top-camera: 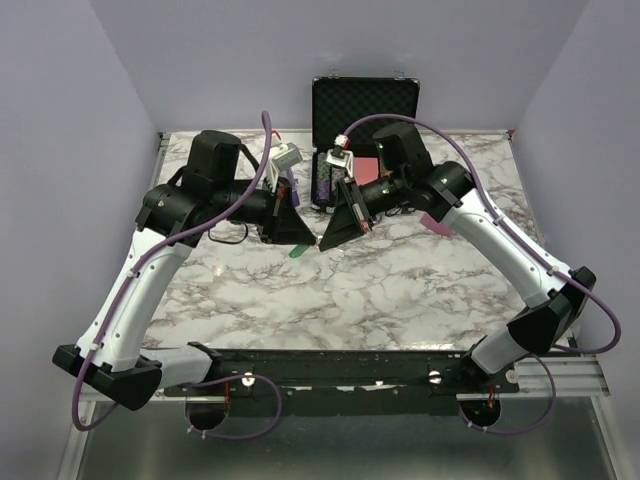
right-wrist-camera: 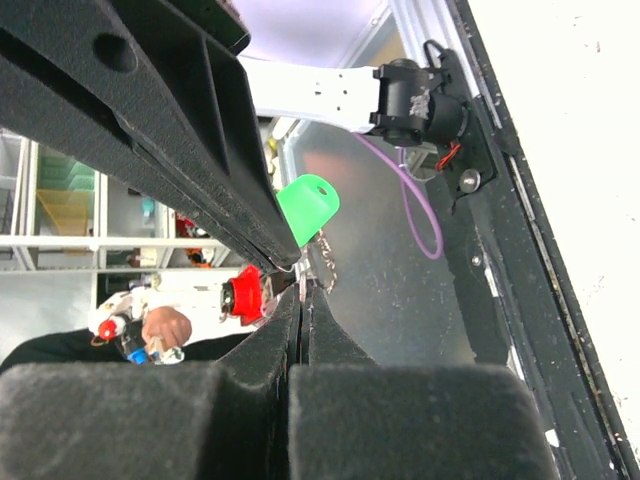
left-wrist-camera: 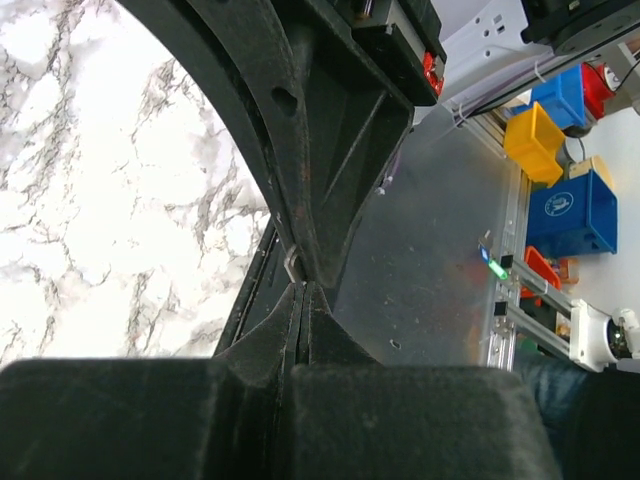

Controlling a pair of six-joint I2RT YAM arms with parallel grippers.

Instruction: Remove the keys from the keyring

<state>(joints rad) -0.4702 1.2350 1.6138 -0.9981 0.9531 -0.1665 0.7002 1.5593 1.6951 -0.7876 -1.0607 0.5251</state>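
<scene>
Two robot arms met tip to tip above the middle of a marble table (top-camera: 400, 290), a little toward its far side. The left gripper (top-camera: 303, 238) was clenched tight; in its wrist view a sliver of silver metal showed at the fingertips, probably the ring of the keyring (left-wrist-camera: 293, 265), though too small to be sure. The right gripper (top-camera: 326, 243) was clenched as well, and seemed to pinch one of the keys (right-wrist-camera: 308, 207). The keyring's bright green tag hung in the air just beside both tips, clear of the tabletop.

Both pinches looked slight, on very thin metal. If the arms pulled apart unevenly, the key could slip free and drop, or the ring could twist out of the left fingers. The tips stood so close that a small sideways error could knock one finger against the other and shake the load loose.

At the far edge a black case (top-camera: 365, 100) stood open, its foam-lined lid upright. The arms hid most of its base; a purple object (top-camera: 322, 185) showed at its left side. Beyond the table, the left wrist view showed a yellow bin (left-wrist-camera: 540, 140) and a blue bin (left-wrist-camera: 575, 205), contents unseen.
</scene>
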